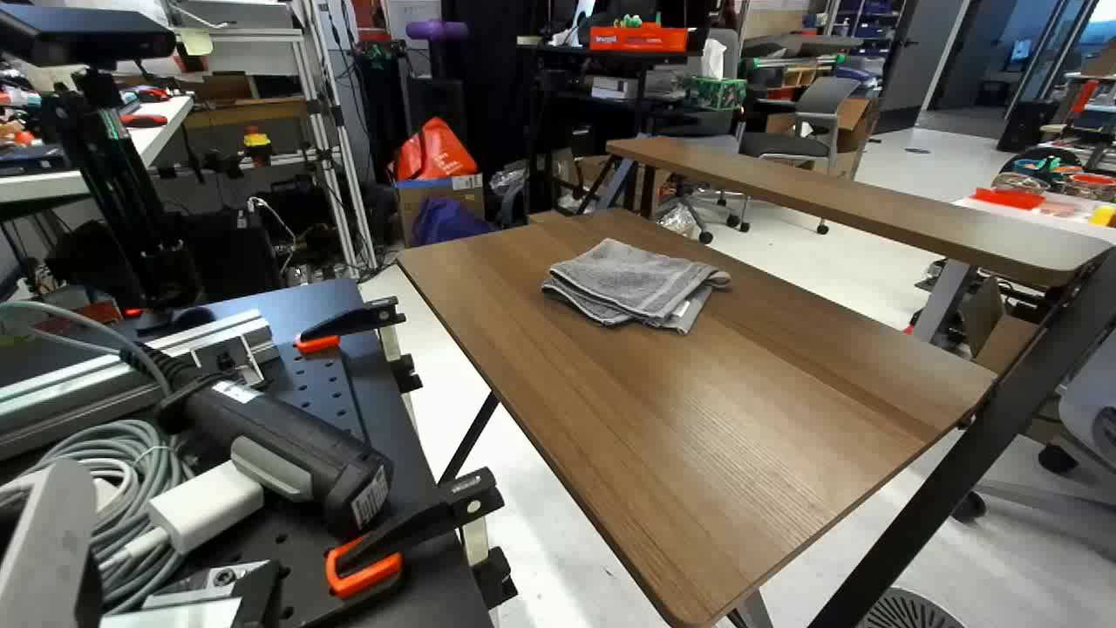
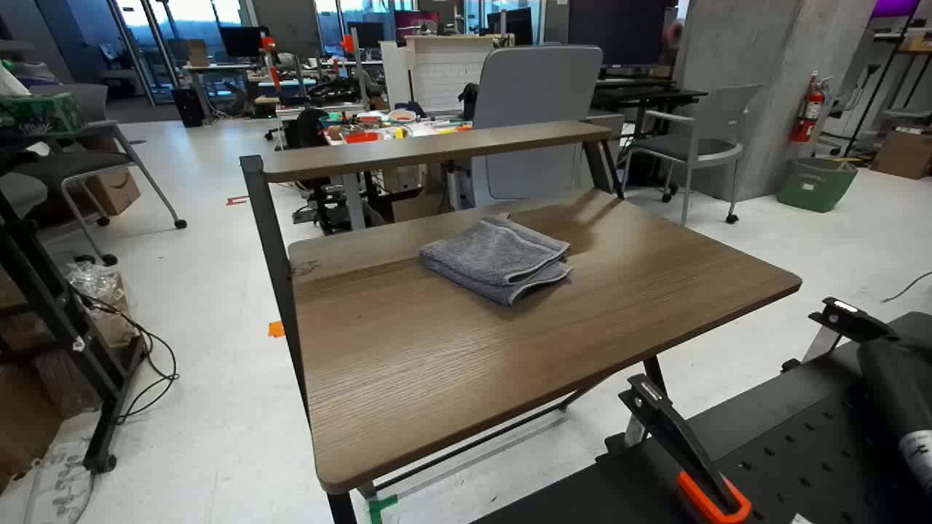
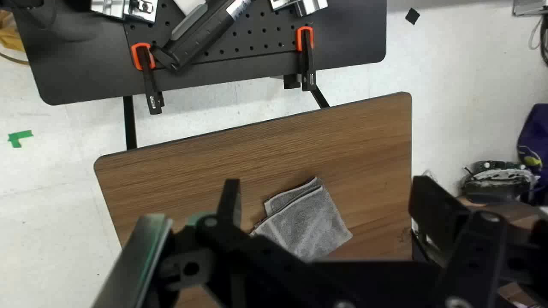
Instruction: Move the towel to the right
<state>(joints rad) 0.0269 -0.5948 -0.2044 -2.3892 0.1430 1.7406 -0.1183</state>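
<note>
The towel, a folded grey cloth with lighter edges, lies flat in layers on the brown tabletop. It shows in both exterior views (image 1: 635, 281) (image 2: 499, 258) and in the wrist view (image 3: 306, 222), where the gripper body hides its lower part. My gripper (image 3: 327, 184) is open, with its two dark fingers wide apart and nothing between them. It looks down on the table from above and is apart from the towel. The towel shows between the fingers, closer to the left one. The gripper does not show in either exterior view.
The brown table (image 1: 697, 436) has a raised shelf (image 2: 437, 149) along one long side, on dark posts. A black bench (image 3: 94, 64) with orange-handled clamps (image 3: 305, 55), a black cylindrical tool (image 1: 279, 436) and coiled cables (image 1: 131, 462) stands across a narrow floor gap.
</note>
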